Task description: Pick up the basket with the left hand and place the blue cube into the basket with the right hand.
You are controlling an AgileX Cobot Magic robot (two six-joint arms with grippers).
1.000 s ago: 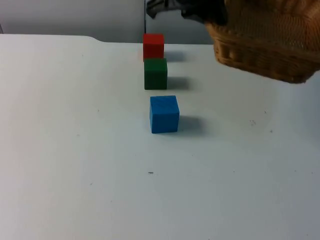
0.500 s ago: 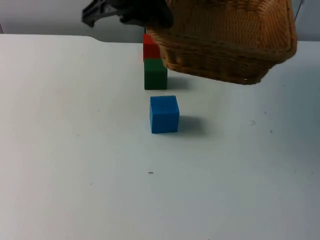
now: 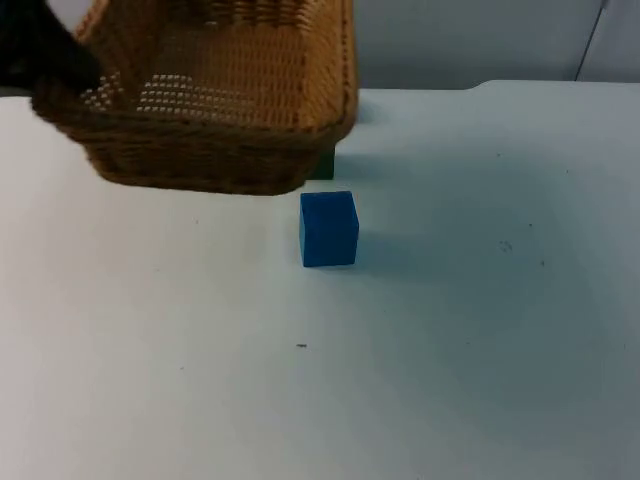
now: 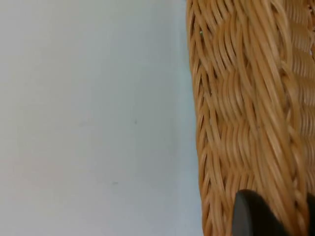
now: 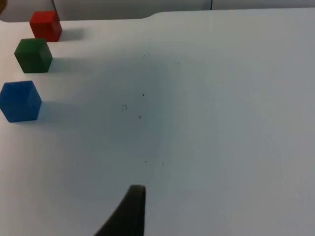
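A robotics lab test bench: a bare white table top [image 3: 450,380] ends at a plain grey partition wall [image 3: 470,40]. The props are staged ones, 3 plain coloured cubes in a row, red cube [image 5: 45,25], green cube [image 5: 33,55] and blue cube [image 3: 328,228], plus a wicker basket [image 3: 215,100].

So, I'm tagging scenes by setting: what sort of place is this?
Probably a robot test bench: a bare white table, a grey partition wall, and just a basket and colored cubes as props.
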